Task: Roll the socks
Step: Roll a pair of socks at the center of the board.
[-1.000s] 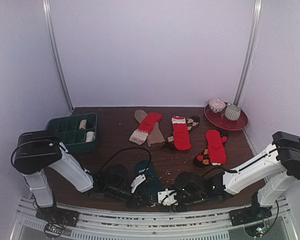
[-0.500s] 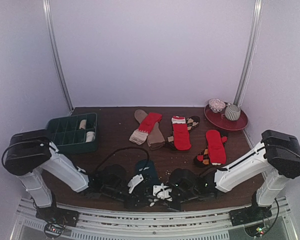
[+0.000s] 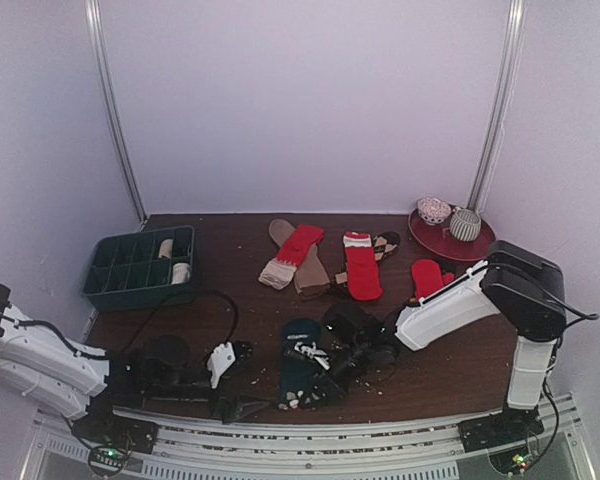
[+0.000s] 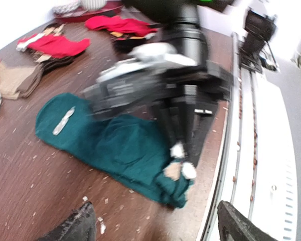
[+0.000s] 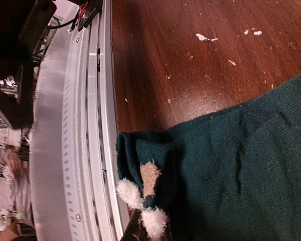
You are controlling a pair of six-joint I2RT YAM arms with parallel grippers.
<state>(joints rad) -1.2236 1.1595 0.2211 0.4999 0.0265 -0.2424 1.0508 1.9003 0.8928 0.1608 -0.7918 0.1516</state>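
Note:
A dark teal sock (image 3: pixel 302 362) lies flat near the table's front edge, its small white marking (image 4: pixel 63 120) toward the far end. My right gripper (image 3: pixel 305 390) is shut on the sock's near end, where the fabric folds over with a beige patch and two white tufts (image 5: pixel 143 221). The left wrist view shows that pinch (image 4: pixel 183 163) on the teal sock (image 4: pixel 110 140). My left gripper (image 3: pixel 235 385) stands open to the left of the sock, with nothing between its fingers (image 4: pixel 72 226). Red socks (image 3: pixel 362 268) and brown socks (image 3: pixel 305 268) lie flat further back.
A dark green compartment tray (image 3: pixel 120 268) holding rolled pale socks sits at the back left. A red plate (image 3: pixel 470 245) with two round bundles is at the back right. The metal rail (image 5: pixel 90 150) runs just beyond the sock's near end. Crumbs dot the wood.
My left gripper opened, let go of the teal sock and drew back to the left. My right gripper shut on the sock's near end, and its arm swung in from the right.

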